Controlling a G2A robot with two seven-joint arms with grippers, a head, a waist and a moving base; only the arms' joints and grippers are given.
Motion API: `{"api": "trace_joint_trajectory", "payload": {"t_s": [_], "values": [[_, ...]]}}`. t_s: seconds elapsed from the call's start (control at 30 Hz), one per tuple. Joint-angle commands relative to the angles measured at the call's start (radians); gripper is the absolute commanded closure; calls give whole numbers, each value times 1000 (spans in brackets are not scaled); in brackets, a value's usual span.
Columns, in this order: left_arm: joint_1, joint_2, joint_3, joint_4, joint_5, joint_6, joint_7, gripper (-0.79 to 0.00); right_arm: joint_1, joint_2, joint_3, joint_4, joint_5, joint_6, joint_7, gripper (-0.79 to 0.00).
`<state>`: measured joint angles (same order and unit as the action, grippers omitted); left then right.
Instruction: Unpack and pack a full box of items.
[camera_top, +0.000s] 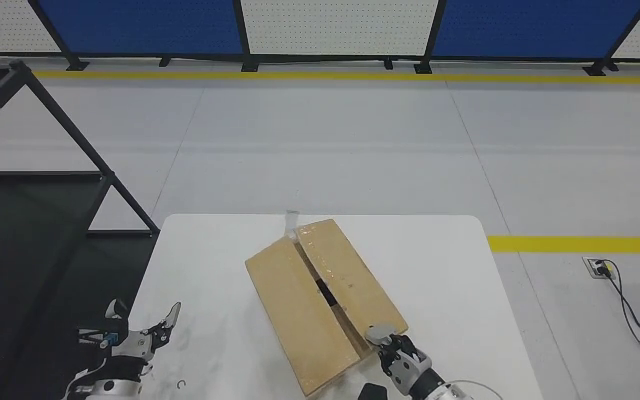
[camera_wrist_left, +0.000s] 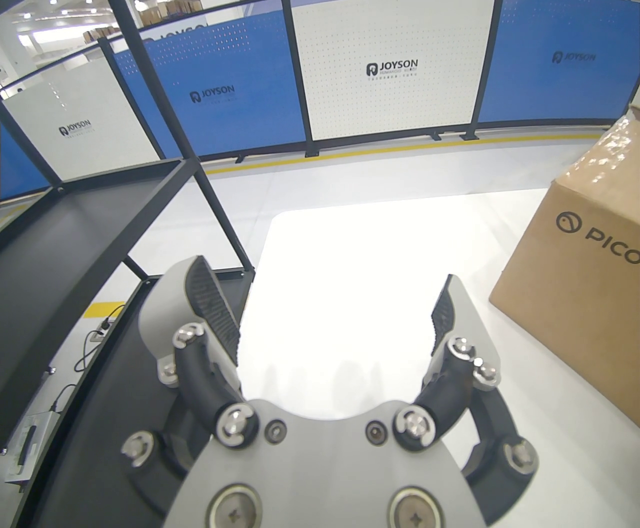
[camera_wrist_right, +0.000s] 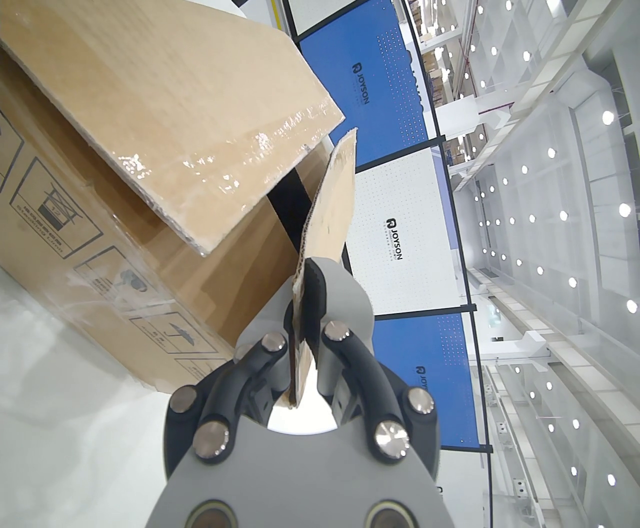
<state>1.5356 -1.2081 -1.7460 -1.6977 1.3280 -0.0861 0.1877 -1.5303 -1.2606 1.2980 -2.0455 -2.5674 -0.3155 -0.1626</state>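
While the right gripper (camera_wrist_right: 302, 295) pinches a flap (camera_wrist_right: 331, 200) of the box (camera_top: 318, 300) at the middle of the table (camera_top: 215, 262) and the left gripper (camera_wrist_left: 327, 295) hangs wide open, empty, near left, unpacking looks barely begun, flaps only part open.

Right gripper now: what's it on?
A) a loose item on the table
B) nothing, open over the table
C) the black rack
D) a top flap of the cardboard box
D: in the right wrist view the right gripper is shut on the corrugated edge of a flap of the box.
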Motion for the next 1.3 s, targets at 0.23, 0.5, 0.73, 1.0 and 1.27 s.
{"api": "trace_joint_trajectory", "payload": {"t_s": [0.23, 0.5, 0.73, 1.0, 1.27], "values": [[14, 1, 9, -11, 22, -30, 20, -785, 28, 11, 18, 23, -1, -23, -85, 0], [18, 1, 24, -14, 53, -56, 41, -785, 29, 30, 94, 52, 48, -30, -230, 0], [14, 1, 38, -15, 70, -61, 43, -785, 29, 48, 141, 62, 44, -70, -335, 0], [7, 2, 43, -6, 85, -71, 45, -785, 65, 74, 174, 97, 32, -107, -530, 0], [-9, 2, 41, -3, 84, -69, 36, -785, 91, 86, 183, 103, 42, -131, -510, -388]]}}
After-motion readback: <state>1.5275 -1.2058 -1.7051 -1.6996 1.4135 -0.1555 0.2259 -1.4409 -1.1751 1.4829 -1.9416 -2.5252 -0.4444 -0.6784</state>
